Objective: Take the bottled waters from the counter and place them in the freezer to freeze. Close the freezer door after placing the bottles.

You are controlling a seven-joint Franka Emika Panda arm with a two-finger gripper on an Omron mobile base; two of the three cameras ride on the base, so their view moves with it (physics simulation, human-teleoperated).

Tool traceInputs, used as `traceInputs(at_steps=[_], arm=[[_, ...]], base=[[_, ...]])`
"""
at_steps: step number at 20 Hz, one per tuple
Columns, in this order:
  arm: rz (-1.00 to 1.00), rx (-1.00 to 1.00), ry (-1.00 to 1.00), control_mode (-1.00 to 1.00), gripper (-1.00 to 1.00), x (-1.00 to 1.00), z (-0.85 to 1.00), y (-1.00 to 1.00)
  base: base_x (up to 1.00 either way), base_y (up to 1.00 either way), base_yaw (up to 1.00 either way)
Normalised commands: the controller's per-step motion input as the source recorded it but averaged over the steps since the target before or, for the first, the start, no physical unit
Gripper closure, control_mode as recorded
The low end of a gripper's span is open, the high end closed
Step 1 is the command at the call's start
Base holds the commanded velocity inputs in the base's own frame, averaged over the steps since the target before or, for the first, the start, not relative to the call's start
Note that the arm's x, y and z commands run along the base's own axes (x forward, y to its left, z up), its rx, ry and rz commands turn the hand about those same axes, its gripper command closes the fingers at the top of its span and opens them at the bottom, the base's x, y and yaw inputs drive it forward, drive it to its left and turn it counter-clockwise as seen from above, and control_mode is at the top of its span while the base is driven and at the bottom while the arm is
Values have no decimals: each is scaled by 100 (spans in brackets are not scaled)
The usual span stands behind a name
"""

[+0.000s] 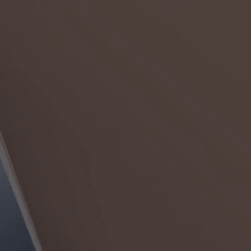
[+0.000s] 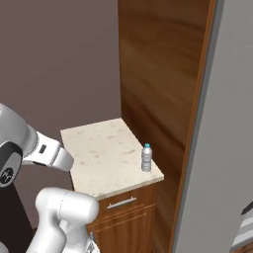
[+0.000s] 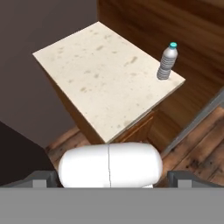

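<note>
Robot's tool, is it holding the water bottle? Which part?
No, nothing is held. The tool is open with its tips spread wide, and the bottle stands alone, upright, near the counter edge.

Bare counter [image 2: 104, 153] beside bottle [image 2: 147, 158]

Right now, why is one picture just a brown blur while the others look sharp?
Left base view: a flat, soft brown surface sits close to the lens, no detail. Right base view: crisp, evenly lit, the bottle casting hardly any shadow on the counter. Hand view: sharp too, no glare.
</note>
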Motion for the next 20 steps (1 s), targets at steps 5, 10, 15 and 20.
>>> traceInputs(at_steps=[5,10,15,20], arm=[[0,0,0,100,-100,0,0,0],[-11,0,-3,-100,-100,20,0,12],[-17,0,-10,-100,-100,38,-11,-10],[-12,0,-6,-100,-100,25,-37,-46]], base=[[25,55,-16],[5,8,-3],[0,0,0],[0,0,0]])
